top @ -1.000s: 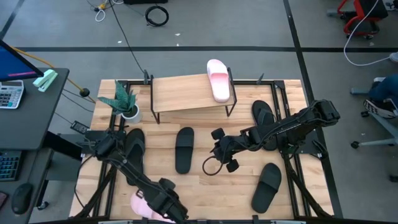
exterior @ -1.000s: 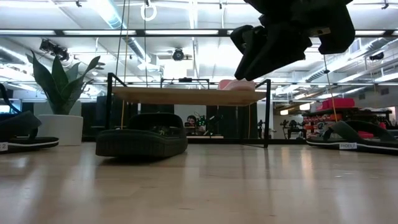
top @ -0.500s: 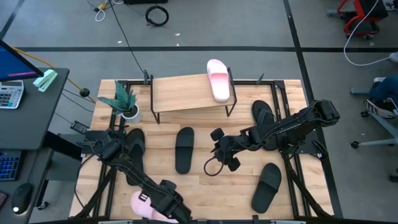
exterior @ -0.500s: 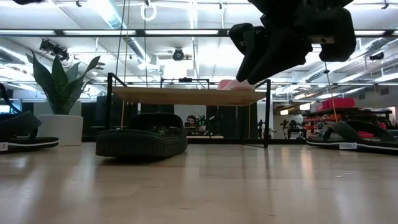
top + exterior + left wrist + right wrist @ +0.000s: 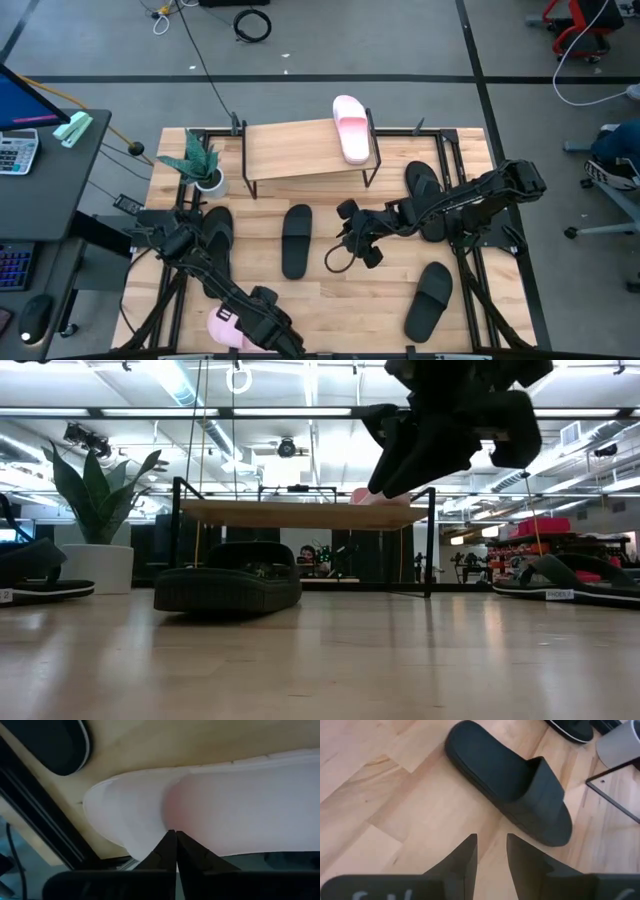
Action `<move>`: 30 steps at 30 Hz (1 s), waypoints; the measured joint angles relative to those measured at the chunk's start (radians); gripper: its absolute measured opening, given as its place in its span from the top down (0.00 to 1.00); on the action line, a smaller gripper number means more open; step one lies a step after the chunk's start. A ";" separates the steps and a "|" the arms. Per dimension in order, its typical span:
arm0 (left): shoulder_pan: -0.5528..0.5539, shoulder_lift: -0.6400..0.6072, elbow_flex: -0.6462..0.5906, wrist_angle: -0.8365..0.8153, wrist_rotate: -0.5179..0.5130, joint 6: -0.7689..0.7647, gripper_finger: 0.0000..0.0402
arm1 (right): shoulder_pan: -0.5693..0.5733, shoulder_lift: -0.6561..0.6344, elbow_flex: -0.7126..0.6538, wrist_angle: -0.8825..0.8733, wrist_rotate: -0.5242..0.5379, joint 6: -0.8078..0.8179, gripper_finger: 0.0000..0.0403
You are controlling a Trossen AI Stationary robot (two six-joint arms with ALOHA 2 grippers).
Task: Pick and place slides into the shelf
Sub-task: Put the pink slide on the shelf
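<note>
The shelf [image 5: 300,150] stands at the table's far side, and a pale pink slide [image 5: 350,128] lies on its right end. A black slide [image 5: 296,240] lies flat on its sole at the table's centre, also seen in the right wrist view [image 5: 515,785]. My right gripper [image 5: 342,232] hovers open just right of it, raised clear of the table [image 5: 385,455]. My left gripper [image 5: 250,322] is shut at the near edge, over the second pink slide [image 5: 222,328]. In the left wrist view, its tip [image 5: 175,834] points at that slide [image 5: 225,805]. My left gripper's shut fingertips [image 5: 170,842] stand against the pink slide's pale upper surface [image 5: 175,822] near the table's near edge. I cannot tell whether they touch it. The slide lies on the table.
Three more black slides lie on the table: one at the left [image 5: 213,235], one under the right arm [image 5: 422,188], one at the near right [image 5: 430,300]. A potted plant [image 5: 200,165] stands left of the shelf. A cable loop [image 5: 338,260] hangs below the right gripper.
My right gripper has moved a little toward the far edge, nearer the shelf, staying raised and open. The cable loop under it went along.
</note>
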 joint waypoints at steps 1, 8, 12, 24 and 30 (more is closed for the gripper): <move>0.000 0.000 0.000 0.009 0.000 0.006 0.95 | -0.004 0.000 0.000 0.000 0.000 0.001 0.73; 0.001 0.000 0.000 0.019 0.000 0.019 0.83 | -0.013 0.000 0.000 0.001 -0.002 0.003 0.73; 0.001 0.000 0.000 0.018 0.000 -0.004 0.70 | -0.013 0.000 0.000 0.010 -0.003 0.000 0.73; -0.007 0.001 -0.091 0.052 0.013 -0.093 0.52 | -0.013 0.000 0.000 0.012 -0.003 -0.001 0.73; -0.006 0.002 -0.100 -0.016 0.026 -0.124 0.60 | -0.013 0.000 0.000 0.012 -0.003 -0.002 0.73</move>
